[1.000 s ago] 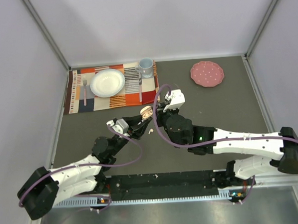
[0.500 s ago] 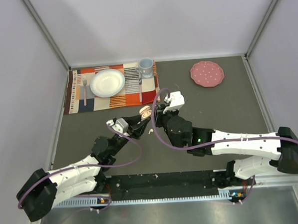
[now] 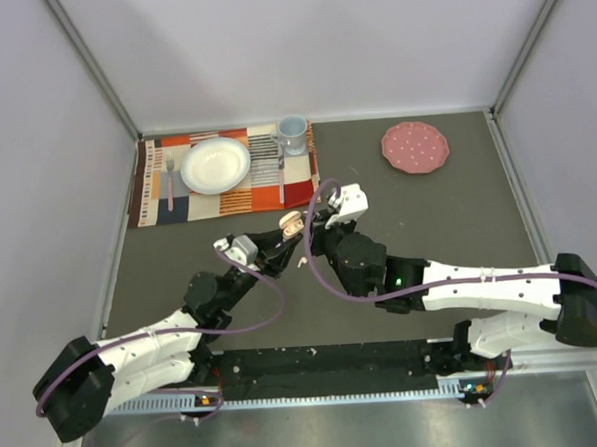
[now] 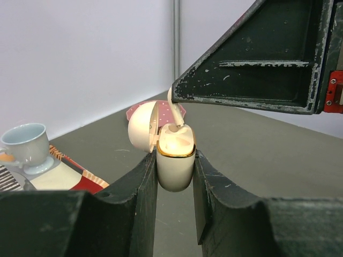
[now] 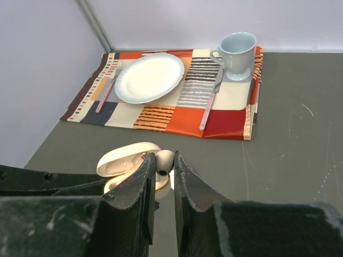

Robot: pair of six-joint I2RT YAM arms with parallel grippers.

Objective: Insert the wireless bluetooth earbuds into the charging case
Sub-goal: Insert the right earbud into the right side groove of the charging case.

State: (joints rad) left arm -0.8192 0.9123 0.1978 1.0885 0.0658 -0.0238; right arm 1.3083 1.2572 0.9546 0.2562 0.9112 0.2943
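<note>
Clamping the charging case point(image 4: 174, 175) upright, left gripper point(image 4: 175, 156) pressed on both its sides, lid hinged back, right gripper point(image 5: 163, 165) pinching one white earbud point(image 4: 173, 111) right at the case mouth, seated or not unclear, second earbud point(image 3: 300, 264) loose on grey table point(image 3: 458, 205) close by, striped placemat point(image 3: 167, 205) beyond.

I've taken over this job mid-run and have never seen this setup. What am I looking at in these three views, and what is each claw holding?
These are two robot arms bolted to a table. One picture looks down from above; the other two come from a camera on each wrist. The left gripper is shut on the open charging case, holding it upright. The right gripper is shut on a white earbud at the case's mouth. Farther back lie a striped placemat with a white plate and a mug, and a pink plate.
</note>
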